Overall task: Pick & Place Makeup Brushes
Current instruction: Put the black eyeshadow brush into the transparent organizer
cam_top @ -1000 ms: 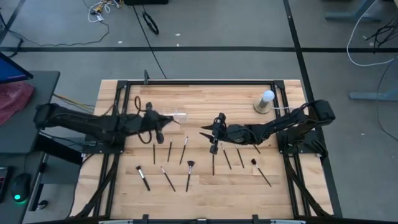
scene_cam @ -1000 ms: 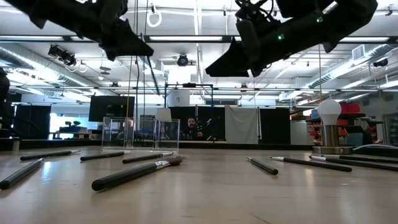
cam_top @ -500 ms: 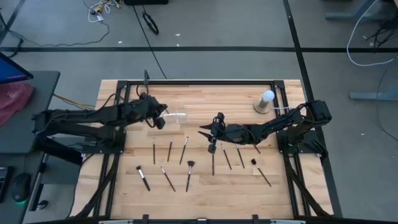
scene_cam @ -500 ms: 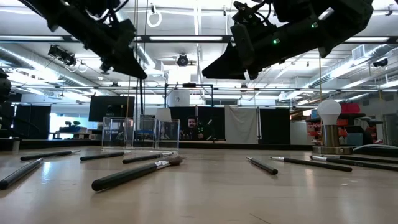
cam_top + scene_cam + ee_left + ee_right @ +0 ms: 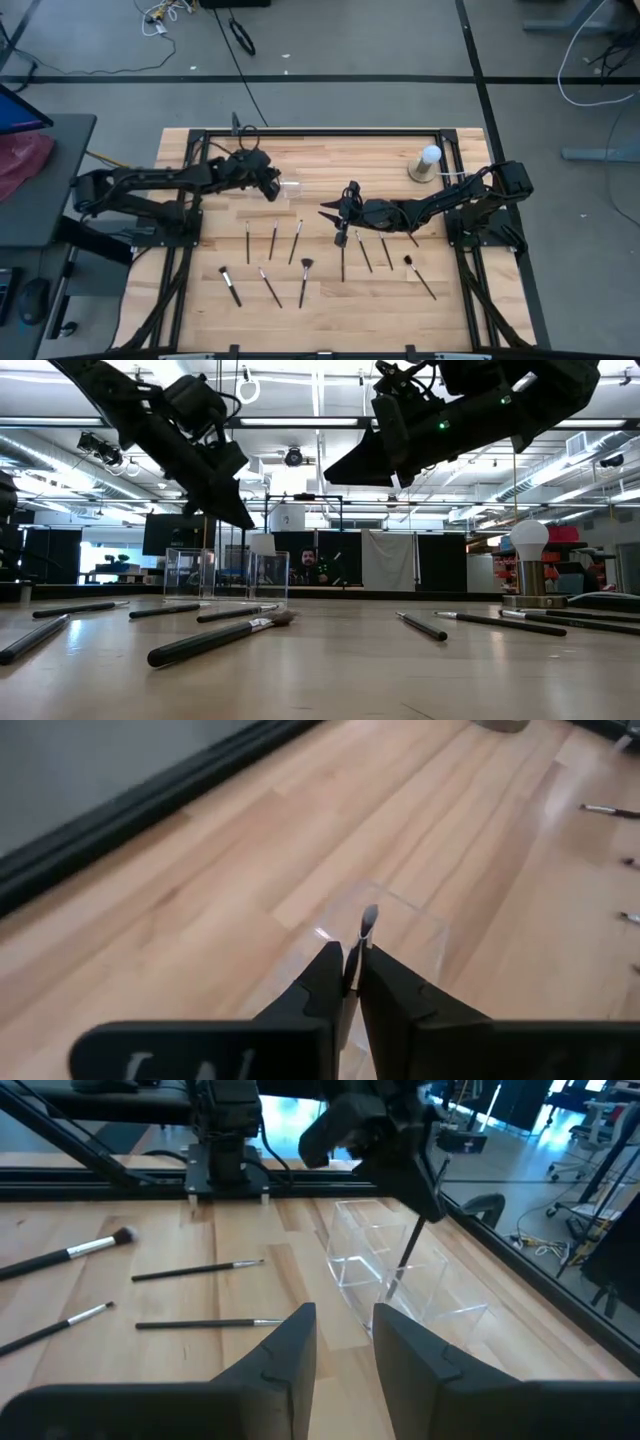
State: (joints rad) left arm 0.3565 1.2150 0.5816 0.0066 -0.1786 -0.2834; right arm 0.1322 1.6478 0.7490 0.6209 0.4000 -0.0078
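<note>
Over the clear box (image 5: 400, 1280), left gripper (image 5: 352, 970) jaws pinch a makeup brush (image 5: 408, 1248); right jaws narrowly parted.

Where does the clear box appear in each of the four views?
High: clear box, beside the left gripper.
Low, a little left of middle.
Left wrist, beyond the fingers.
Right wrist, under the held brush.
Shared landmark: that brush.

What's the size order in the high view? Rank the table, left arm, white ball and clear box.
1. table
2. left arm
3-4. white ball and clear box: they look about alike, so I leave them unranked.
</note>
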